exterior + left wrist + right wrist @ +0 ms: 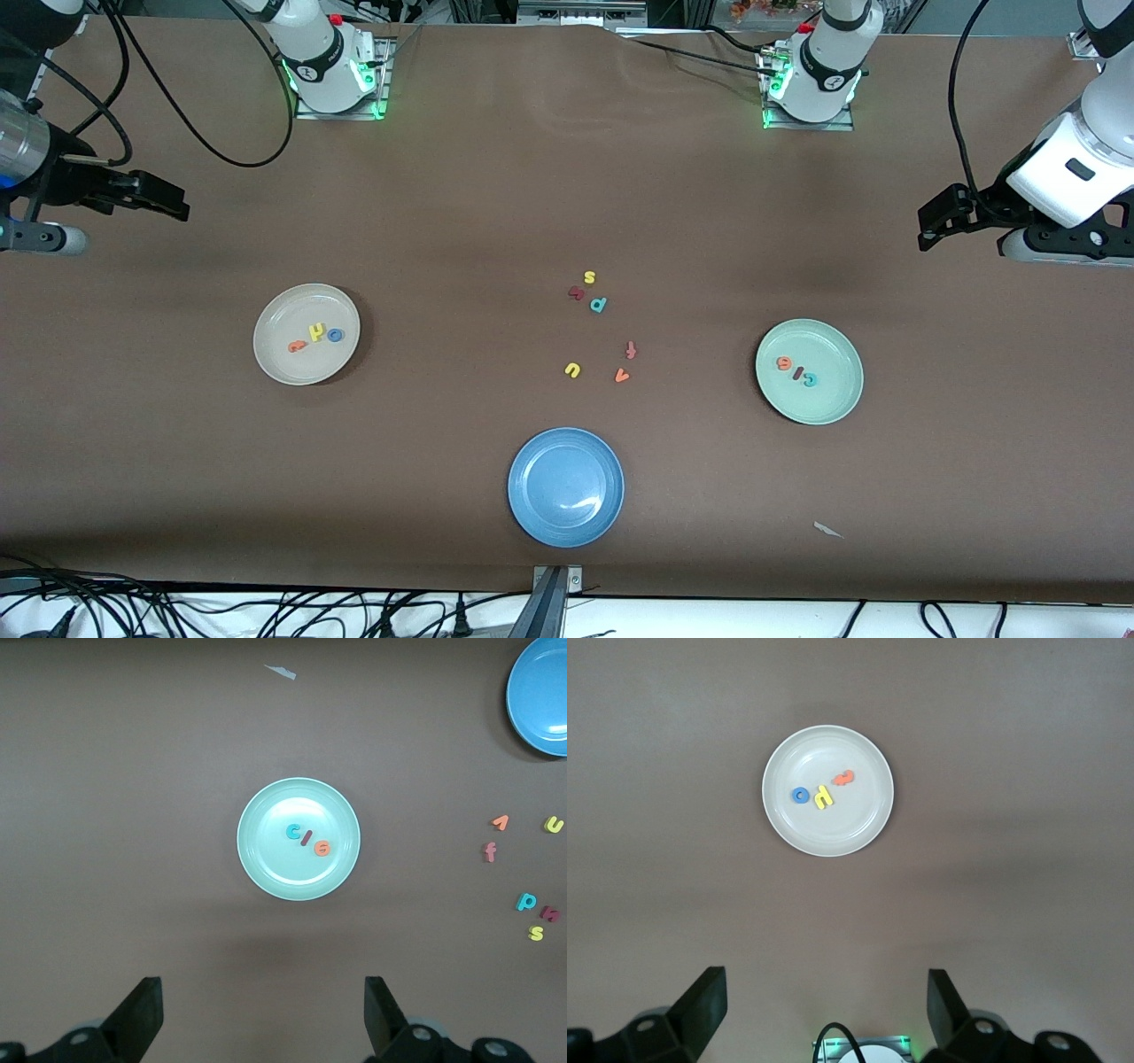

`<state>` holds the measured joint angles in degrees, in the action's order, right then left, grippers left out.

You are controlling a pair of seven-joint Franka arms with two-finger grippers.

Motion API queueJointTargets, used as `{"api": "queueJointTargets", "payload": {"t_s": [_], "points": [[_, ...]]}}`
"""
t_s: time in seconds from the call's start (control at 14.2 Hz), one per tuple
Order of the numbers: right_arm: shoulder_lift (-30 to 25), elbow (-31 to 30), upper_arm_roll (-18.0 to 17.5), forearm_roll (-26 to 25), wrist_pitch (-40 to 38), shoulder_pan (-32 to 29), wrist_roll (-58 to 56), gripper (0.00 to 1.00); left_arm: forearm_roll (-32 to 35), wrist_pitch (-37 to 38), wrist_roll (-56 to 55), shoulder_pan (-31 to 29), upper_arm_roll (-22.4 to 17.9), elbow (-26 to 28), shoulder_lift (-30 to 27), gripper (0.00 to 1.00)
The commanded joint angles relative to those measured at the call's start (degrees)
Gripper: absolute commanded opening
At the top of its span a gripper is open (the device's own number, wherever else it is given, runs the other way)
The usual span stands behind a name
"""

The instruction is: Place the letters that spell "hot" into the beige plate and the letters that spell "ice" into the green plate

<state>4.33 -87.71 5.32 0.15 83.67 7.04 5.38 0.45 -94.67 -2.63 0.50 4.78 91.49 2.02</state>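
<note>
The blue plate (565,486) lies nearest the front camera on the desk (443,221). Farther than it, toward the right arm's end, the beige plate (282,361) holds the orange t (296,346), yellow h (316,332) and blue o (335,335). Toward the left arm's end, the green plate (824,403) holds the orange e (783,361), dark red i (796,371) and teal c (810,379). Farthest, the right gripper (182,208) and left gripper (926,232) hang over bare desk, jaws apart and empty.

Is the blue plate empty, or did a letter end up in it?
Empty. The blue plate shows only its bare glazed inside; the leftover loose letters lie on the table.
</note>
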Motion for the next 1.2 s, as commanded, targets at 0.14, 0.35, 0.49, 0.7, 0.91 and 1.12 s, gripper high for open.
{"api": "queueJointTargets", "payload": {"t_s": [0.14, 0.35, 0.49, 0.7, 0.91, 1.12], "points": [[-0.29, 1.14, -0.22, -0.06, 3.15, -0.36, -2.39, 1.0, 2.27, 0.54, 0.78, 0.3, 0.14, -1.58, 0.7, 1.0], [0.06, 1.05, -0.22, -0.23, 6.58, -0.27, -2.48, 1.0, 2.36, 0.37, 0.87, 0.29, 0.06, -1.75, 0.7, 1.0], [0.06, 1.05, -0.22, -0.15, 7.29, -0.27, -2.22, 1.0, 2.45, 0.37, 0.87, 0.38, 0.23, -1.67, 0.7, 1.0], [-0.02, 1.14, -0.22, -0.23, 7.73, -0.18, -2.13, 1.0, 2.36, 0.46, 0.87, 0.3, 0.23, -1.67, 0.7, 1.0], [0.41, 1.14, -0.22, -0.15, 8.52, -0.18, -2.13, 1.0, 2.27, 0.54, 0.78, -0.05, 0.14, -1.67, 0.62, 1.0], [1.03, 1.14, -0.31, -0.15, 8.44, 0.35, -1.51, 1.0, 2.36, 0.63, 0.61, 0.03, 0.23, -1.67, 0.62, 1.0]]}}
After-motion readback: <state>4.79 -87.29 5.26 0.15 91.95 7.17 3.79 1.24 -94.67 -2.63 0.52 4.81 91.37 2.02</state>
